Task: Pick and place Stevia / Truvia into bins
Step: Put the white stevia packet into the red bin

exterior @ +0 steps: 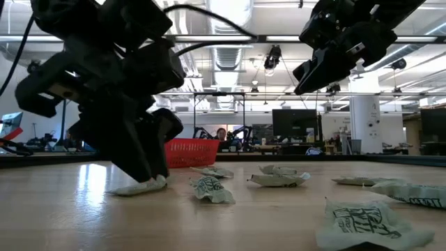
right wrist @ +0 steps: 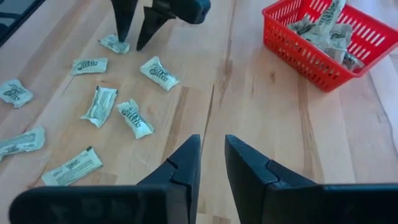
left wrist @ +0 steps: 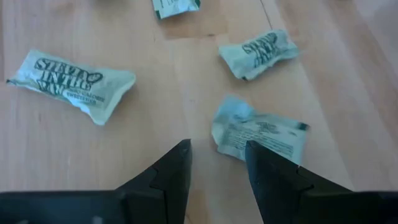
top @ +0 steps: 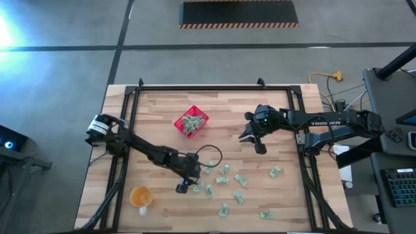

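Where packets [top: 224, 179] lie, left claw [left wrist: 217, 165] (open)

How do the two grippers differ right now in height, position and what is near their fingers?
The left gripper is down at the table among the loose Stevia packets, fingers open beside one packet; the right gripper hangs well above the wood, clear of any packet. The left is at the near side by the orange cup; the right is mid-table, right of the red basket. Both are empty, neither closed on a packet.
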